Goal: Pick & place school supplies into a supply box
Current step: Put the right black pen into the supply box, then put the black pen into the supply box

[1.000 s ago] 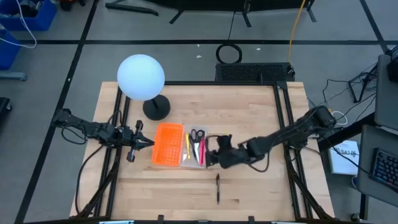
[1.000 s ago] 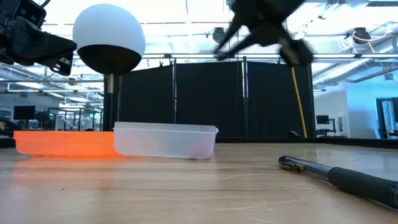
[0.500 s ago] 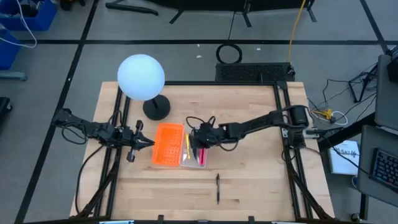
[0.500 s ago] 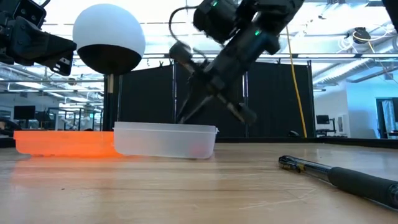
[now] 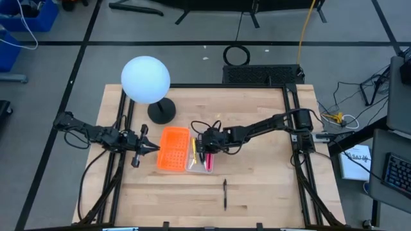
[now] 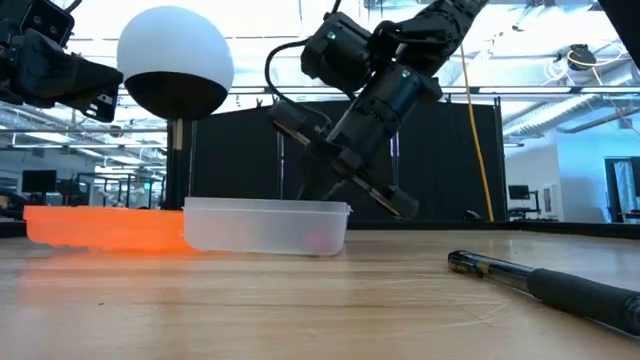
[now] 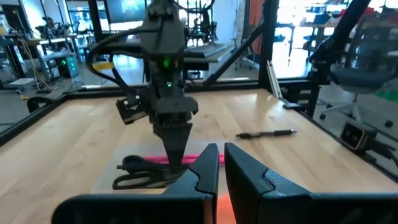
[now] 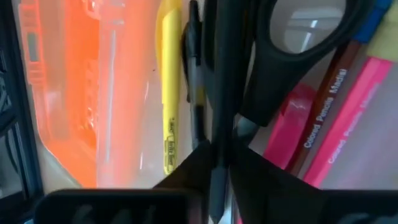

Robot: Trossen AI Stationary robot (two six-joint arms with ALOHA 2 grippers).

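Note:
The clear supply box [image 5: 190,168] [image 6: 265,228] sits right of an orange tray [image 5: 172,149]. Inside lie a yellow pen [image 8: 171,93], pink pencils [image 8: 354,118] and black-handled scissors [image 7: 143,172] [image 8: 298,37]. My right gripper [image 5: 205,144] [image 7: 176,152] hangs over the box, fingers pointing down into it, just starting to open. A black pen [image 5: 225,194] [image 6: 545,282] lies flat on the table nearer the front edge. My left gripper [image 5: 154,147] [image 7: 221,168] waits shut, left of the orange tray. My right gripper holds nothing between its two fingers, which come slanting down from the table's right.
A lamp with a white globe [image 5: 146,79] on a black base [image 5: 162,111] stands at the far left of the table. Bare wood lies in front of the trays and to the right [image 5: 263,179]. Black frame rails run along both table sides.
My right gripper swung from just right of the box toward the table's left and far side, came down from high over the table, and now hangs over the box. The dark pen stayed flat on the table.

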